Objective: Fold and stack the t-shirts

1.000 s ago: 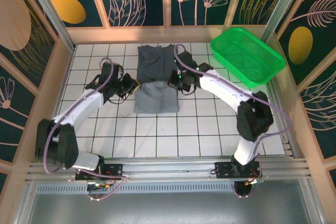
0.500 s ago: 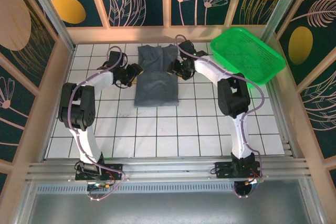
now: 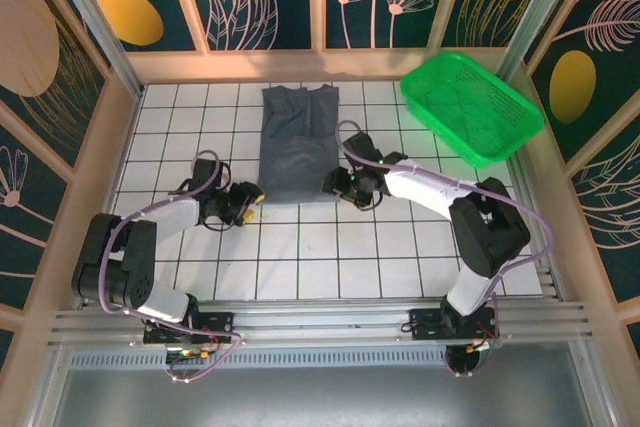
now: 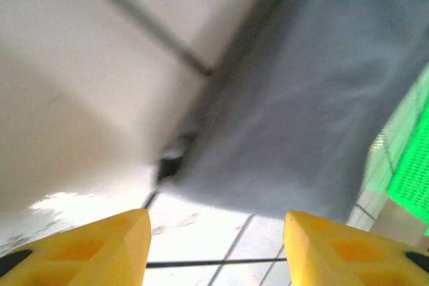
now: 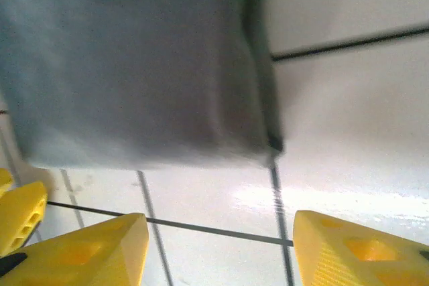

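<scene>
The dark grey t-shirt (image 3: 298,142) lies flat on the white tiled table as a long narrow rectangle, its collar end toward the back wall. My left gripper (image 3: 252,200) sits low by its near left corner, open, nothing between the yellow fingers. In the left wrist view the t-shirt (image 4: 315,112) edge lies just ahead of the left gripper (image 4: 214,249). My right gripper (image 3: 334,185) is at the near right corner, also open and empty. From the right wrist the t-shirt (image 5: 134,58) corner shows ahead of the right gripper (image 5: 218,249), apart from the fingertips.
A green mesh basket (image 3: 470,105) stands at the back right, its edge showing as the green basket (image 4: 412,165) in the left wrist view. Wooden walls enclose the table. Bare tiles (image 3: 330,257) run between the shirt and the arm bases.
Both grippers were shut at the shirt's sides and have opened and let go. They went toward the collar end, then drew back and down to the shirt's near corners.
</scene>
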